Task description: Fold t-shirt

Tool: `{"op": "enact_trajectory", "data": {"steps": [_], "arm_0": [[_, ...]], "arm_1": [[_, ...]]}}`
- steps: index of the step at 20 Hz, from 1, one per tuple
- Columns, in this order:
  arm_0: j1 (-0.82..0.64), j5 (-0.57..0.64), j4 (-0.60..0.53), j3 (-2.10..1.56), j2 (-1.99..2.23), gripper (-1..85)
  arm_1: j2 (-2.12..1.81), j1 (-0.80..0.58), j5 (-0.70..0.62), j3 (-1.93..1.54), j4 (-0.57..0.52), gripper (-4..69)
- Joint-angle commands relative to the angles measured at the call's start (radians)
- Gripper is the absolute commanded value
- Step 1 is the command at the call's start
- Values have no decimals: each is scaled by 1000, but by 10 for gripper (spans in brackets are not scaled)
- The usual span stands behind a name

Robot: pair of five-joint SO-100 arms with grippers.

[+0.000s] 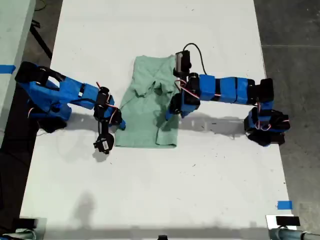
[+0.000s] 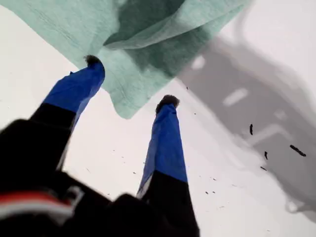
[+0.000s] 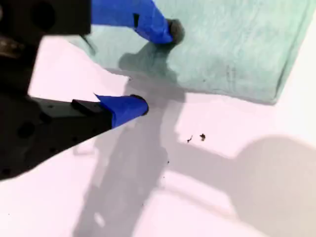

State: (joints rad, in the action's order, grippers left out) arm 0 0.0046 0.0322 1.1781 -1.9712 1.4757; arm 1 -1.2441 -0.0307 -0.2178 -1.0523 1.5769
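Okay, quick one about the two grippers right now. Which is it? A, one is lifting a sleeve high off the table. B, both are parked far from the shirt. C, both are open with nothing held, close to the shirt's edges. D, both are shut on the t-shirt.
C: my first gripper and my second gripper both show spread fingers with nothing between them, each at an edge of the t-shirt lying on the table.

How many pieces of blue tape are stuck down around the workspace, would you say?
2: one piece of blue tape at the exterior view's left edge, a second piece of blue tape near its lower right corner. Others may lie out of frame.
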Motion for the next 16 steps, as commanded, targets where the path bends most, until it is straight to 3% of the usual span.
{"op": "enact_trajectory", "data": {"steps": [1,3,6,11,16], "arm_0": [[-37,-26,-14,38,-46,51],[-38,-32,-17,35,-18,0],[-46,-32,18,21,77,0],[-60,-38,170,55,268,0],[-14,23,97,229,155,0]], "arm_1": [[-107,17,12,-6,9,261],[-118,17,15,-23,6,261],[-123,15,15,-37,3,261],[-123,14,12,-51,-5,261],[-127,17,20,-54,-8,261]]}}
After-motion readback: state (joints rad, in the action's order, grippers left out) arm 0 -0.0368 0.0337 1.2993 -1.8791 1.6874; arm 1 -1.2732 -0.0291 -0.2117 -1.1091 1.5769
